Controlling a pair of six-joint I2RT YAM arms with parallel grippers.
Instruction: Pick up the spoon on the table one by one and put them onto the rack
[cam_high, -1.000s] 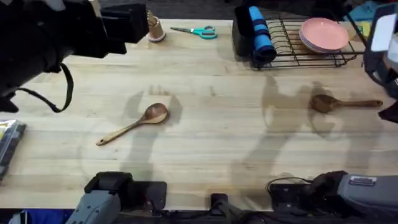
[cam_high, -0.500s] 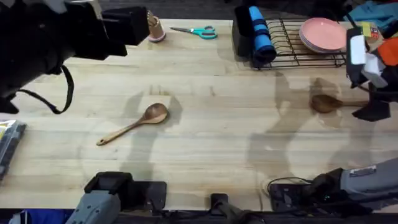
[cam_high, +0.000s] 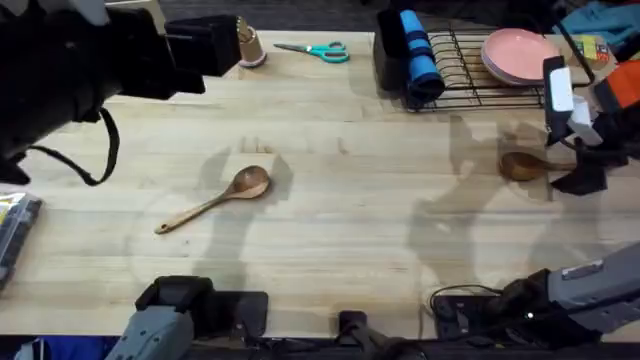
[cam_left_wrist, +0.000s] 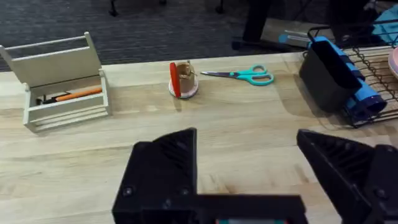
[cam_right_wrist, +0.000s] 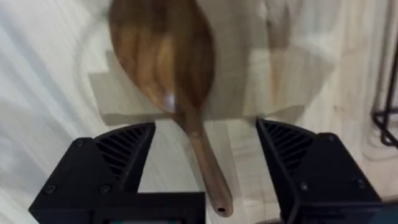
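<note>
The table (cam_high: 380, 200) is pale planked wood. The rack (cam_high: 480, 75) stands at its far right edge. The tan spoon (cam_high: 215, 198) lies left of centre, handle toward me, open board around it. My right gripper (cam_right_wrist: 202, 165) is open astride the dark spoon (cam_right_wrist: 171, 74), handle rightward. My left gripper (cam_left_wrist: 249, 171) is open, raised.

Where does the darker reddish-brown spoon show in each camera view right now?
Overhead: darker spoon lies on the table's right side, just in front of the rack, beside the right gripper.
Left wrist: not in it.
Right wrist: centre, handle running between the open fingers.
Shared landmark: the rack.
</note>
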